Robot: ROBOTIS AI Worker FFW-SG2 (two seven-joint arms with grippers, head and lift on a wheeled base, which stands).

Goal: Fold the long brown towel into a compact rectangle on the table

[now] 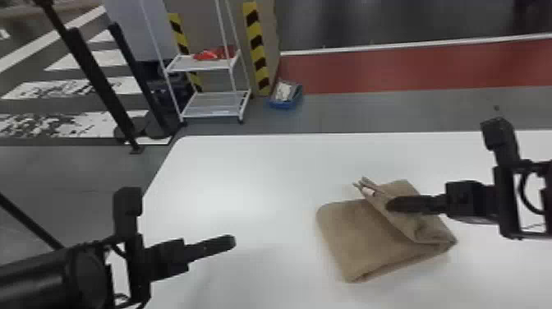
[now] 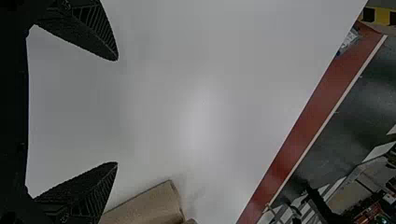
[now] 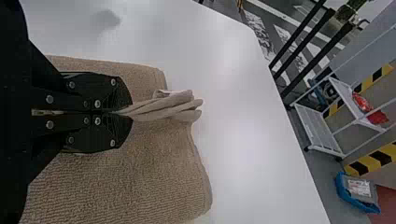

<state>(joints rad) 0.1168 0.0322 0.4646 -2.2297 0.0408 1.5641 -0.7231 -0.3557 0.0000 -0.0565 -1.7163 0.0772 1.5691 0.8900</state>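
Observation:
The brown towel (image 1: pixel 361 234) lies folded on the right part of the white table, one layered flap pinched up across its middle. My right gripper (image 1: pixel 390 204) is over that flap, coming from the right. In the right wrist view, my right gripper (image 3: pixel 127 113) is shut on the gathered layers of the towel (image 3: pixel 140 177), whose bunched ends stick out past the fingertips. To the towel's left, my left gripper (image 1: pixel 233 242) hangs over bare table. The left wrist view has my left gripper (image 2: pixel 116 112) open with nothing between its fingers, and a corner of the towel (image 2: pixel 149 205) beyond.
The white table (image 1: pixel 246 172) extends around the towel, with its left edge near my left arm. Past its far edge stand a white shelf cart (image 1: pixel 213 104), a blue bin (image 1: pixel 286 102) and black posts on the floor.

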